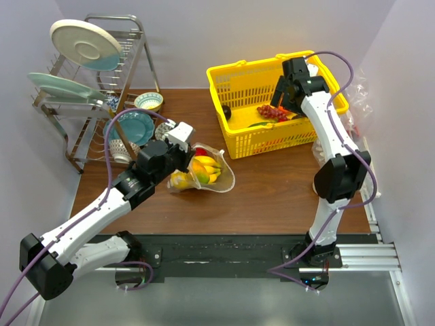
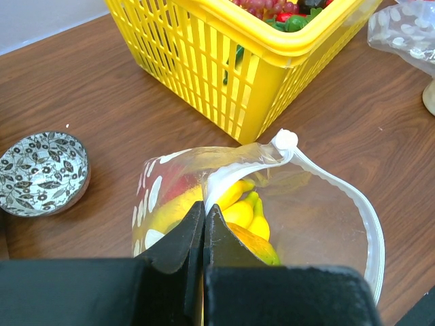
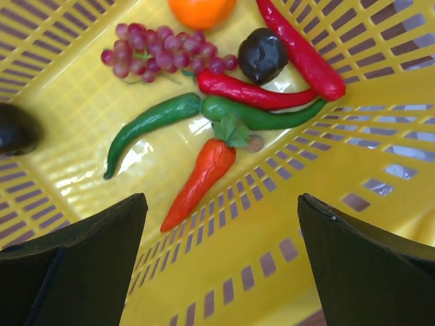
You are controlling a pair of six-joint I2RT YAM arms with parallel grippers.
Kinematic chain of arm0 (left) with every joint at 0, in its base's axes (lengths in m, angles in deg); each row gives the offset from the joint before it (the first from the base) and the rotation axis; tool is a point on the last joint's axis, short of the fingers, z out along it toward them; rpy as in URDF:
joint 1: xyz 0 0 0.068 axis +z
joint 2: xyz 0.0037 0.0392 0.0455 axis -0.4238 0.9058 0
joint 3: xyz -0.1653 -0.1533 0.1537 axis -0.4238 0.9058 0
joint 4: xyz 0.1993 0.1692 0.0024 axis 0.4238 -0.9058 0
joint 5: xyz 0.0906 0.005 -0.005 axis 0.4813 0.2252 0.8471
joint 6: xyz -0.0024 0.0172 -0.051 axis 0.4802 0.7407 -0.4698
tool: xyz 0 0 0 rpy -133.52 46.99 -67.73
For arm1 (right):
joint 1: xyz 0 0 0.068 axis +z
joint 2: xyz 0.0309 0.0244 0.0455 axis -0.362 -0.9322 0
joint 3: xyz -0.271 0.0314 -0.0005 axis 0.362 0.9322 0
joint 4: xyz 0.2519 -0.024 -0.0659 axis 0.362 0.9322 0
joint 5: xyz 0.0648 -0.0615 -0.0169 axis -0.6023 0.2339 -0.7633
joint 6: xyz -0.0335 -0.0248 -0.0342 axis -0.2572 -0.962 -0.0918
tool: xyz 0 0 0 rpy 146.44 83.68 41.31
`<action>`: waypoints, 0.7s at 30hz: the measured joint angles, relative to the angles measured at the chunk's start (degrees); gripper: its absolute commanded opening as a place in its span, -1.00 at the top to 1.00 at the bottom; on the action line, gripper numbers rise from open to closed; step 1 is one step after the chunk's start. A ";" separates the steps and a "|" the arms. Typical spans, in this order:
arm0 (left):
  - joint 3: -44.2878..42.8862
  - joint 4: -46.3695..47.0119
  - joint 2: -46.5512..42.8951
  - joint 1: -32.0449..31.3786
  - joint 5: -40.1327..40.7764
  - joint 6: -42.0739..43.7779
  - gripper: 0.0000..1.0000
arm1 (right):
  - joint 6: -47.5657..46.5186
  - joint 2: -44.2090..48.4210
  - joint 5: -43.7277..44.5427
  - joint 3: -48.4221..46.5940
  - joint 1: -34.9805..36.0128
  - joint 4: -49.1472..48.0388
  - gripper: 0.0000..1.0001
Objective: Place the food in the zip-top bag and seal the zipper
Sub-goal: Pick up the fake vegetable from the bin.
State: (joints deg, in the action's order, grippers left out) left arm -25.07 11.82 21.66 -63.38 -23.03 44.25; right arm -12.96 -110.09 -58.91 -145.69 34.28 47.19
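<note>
The zip-top bag (image 1: 216, 178) (image 2: 319, 224) lies on the brown table left of the yellow basket, with its mouth held open. Inside it are a yellow banana bunch (image 2: 248, 207) and an orange-green mango (image 2: 257, 246). My left gripper (image 1: 182, 151) (image 2: 204, 212) is shut on the bag's near mouth edge, pinching the whitish zipper (image 2: 230, 175). My right gripper (image 1: 281, 103) (image 3: 221, 204) hangs wide open inside the basket with nothing between its fingers. Below it lie two long dark green vegetables (image 3: 146, 129) (image 3: 265, 115).
The yellow basket (image 1: 234, 70) (image 2: 204, 61) (image 3: 319, 224) also holds a carrot (image 3: 200, 175), red peppers (image 3: 255, 94), grapes (image 3: 163, 51), an orange (image 3: 200, 10) and a dark fruit (image 3: 262, 54). A dish rack (image 1: 88, 88) stands back left, a patterned bowl (image 2: 41, 170) sits near the bag, and crumpled plastic (image 2: 408, 34) lies right.
</note>
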 measured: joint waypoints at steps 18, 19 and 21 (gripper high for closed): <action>0.00 -0.04 0.15 0.00 0.04 0.00 1.00 | 4.92 -17.27 -0.98 -1.27 -0.07 0.85 -0.84; 0.00 -0.04 0.15 0.00 0.04 0.00 1.00 | 5.18 -17.88 -1.42 -1.27 -0.09 0.94 -0.84; 0.00 -0.07 0.15 0.00 0.07 0.00 1.00 | 5.77 -18.93 -1.81 -1.29 -0.11 1.09 -0.84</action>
State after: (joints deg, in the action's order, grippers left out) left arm -25.07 11.76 21.81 -63.38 -22.96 44.25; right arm -7.19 -129.02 -60.73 -146.98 34.17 48.28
